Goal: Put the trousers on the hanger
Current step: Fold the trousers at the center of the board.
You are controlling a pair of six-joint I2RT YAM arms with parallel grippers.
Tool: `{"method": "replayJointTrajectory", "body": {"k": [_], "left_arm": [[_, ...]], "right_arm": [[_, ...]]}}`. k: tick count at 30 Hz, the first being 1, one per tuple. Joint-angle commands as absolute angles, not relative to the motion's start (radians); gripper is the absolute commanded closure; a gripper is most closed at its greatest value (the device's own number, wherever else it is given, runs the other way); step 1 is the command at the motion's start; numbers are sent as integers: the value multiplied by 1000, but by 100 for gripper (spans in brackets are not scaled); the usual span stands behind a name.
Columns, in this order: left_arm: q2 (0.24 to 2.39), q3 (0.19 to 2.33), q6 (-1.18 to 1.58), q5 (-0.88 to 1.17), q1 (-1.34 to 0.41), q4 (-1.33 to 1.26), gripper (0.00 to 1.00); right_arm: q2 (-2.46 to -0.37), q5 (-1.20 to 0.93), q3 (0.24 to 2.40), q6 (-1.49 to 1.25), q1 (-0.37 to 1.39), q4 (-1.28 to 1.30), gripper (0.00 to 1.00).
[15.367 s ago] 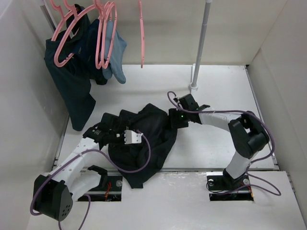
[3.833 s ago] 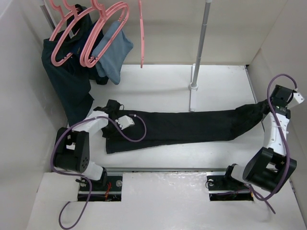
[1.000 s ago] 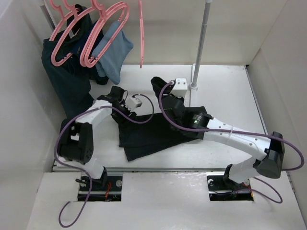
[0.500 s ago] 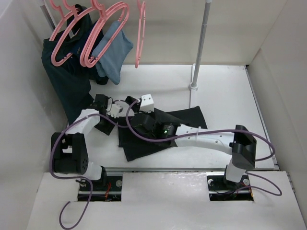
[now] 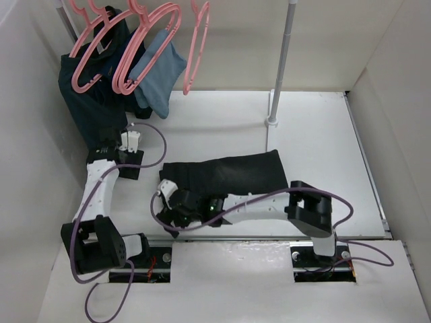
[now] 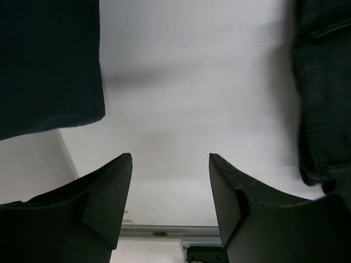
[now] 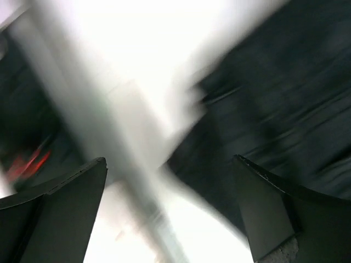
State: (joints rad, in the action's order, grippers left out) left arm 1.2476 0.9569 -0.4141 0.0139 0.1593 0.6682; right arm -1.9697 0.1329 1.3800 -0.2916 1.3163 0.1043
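The black trousers [image 5: 229, 173] lie folded in half on the white table, left of centre. They also show in the left wrist view [image 6: 323, 82] and, blurred, in the right wrist view [image 7: 274, 98]. An empty pink hanger [image 5: 196, 44] hangs on the rail at the back, well away from them. My right gripper [image 5: 166, 217] [image 7: 170, 159] is open at the trousers' near left corner, holding nothing. My left gripper [image 5: 126, 169] [image 6: 170, 156] is open over bare table, left of the trousers.
More pink hangers [image 5: 145, 47] carry a dark teal garment [image 5: 94, 114] [image 6: 49, 60] and a light blue one [image 5: 161, 77] at the back left. A white pole [image 5: 279, 67] stands behind the trousers. A metal rail [image 5: 269, 237] runs along the near edge.
The right gripper has opened, let go of the trousers and swung to their near left corner. The left arm has pulled back left. The empty hanger has swung.
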Motion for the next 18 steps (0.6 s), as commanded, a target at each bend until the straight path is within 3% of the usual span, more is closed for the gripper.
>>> {"method": "replayJointTrajectory", "body": {"k": [1, 6, 9, 14, 18], "left_arm": [[1172, 1037, -460, 186, 152, 777, 45], [1083, 1017, -575, 354, 46, 885, 40], [1060, 945, -575, 376, -86, 862, 36], [1094, 838, -578, 264, -311, 761, 36], [1123, 799, -589, 32, -463, 668, 31]], "right_arm": [[-1763, 86, 1341, -231, 1370, 34, 0], [-1501, 163, 1096, -355, 1292, 67, 0], [-1385, 121, 958, -510, 1125, 147, 0], [-1316, 3, 870, -575, 795, 283, 0], [-1298, -40, 859, -543, 514, 362, 0]]}}
